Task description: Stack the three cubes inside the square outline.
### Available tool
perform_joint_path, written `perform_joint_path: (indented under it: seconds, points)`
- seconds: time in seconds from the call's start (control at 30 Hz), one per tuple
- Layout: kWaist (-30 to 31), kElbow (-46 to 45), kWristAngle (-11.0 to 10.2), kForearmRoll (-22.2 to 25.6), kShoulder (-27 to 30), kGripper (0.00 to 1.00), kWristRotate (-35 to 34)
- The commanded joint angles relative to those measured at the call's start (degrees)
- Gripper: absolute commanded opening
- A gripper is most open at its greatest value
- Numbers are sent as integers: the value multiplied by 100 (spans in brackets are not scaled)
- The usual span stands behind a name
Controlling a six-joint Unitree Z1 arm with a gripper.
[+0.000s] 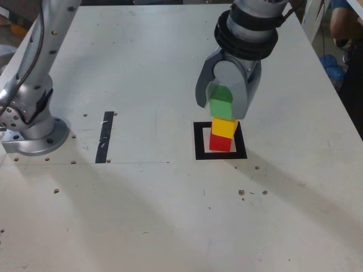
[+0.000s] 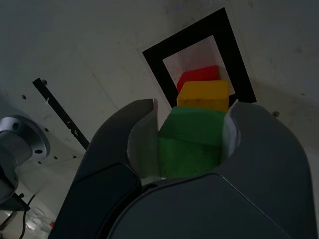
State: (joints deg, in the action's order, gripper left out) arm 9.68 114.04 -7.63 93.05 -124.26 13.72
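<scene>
Inside the square outline (image 1: pixel 198 141) (image 2: pixel 154 59) the red cube (image 1: pixel 220 143) (image 2: pixel 197 78) sits on the white centre, with the yellow cube (image 1: pixel 224 127) (image 2: pixel 204 95) on top of it. The green cube (image 1: pixel 221 105) (image 2: pixel 192 142) is directly over the yellow one and appears to rest on it. My gripper (image 1: pixel 221 110) (image 2: pixel 193 119) comes down from above and is shut on the green cube, one grey finger against each side. The fingers hide part of the green cube's sides.
A short black tape strip (image 1: pixel 105 137) (image 2: pixel 60 112) lies towards the exterior view's left of the outline. The arm's metal base (image 1: pixel 28 130) (image 2: pixel 20 144) stands at the table's left edge. A person's arm (image 1: pixel 346 22) and a blue object (image 1: pixel 332 65) are beyond the right edge.
</scene>
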Motion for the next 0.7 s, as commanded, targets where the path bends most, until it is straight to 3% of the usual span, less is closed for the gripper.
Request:
perform_joint_path:
  seconds: [0.0,0.27,0.33,0.5,0.57,0.67]
  points:
    - [7,-8,8,69,-52,47,-1]
    - [7,12,11,65,-124,57,10]
    - [7,12,13,65,-132,64,18]
    - [1,-24,21,65,-131,94,38]
    - [-1,-31,24,64,-127,99,35]
    - [-1,-30,25,64,-101,99,25]
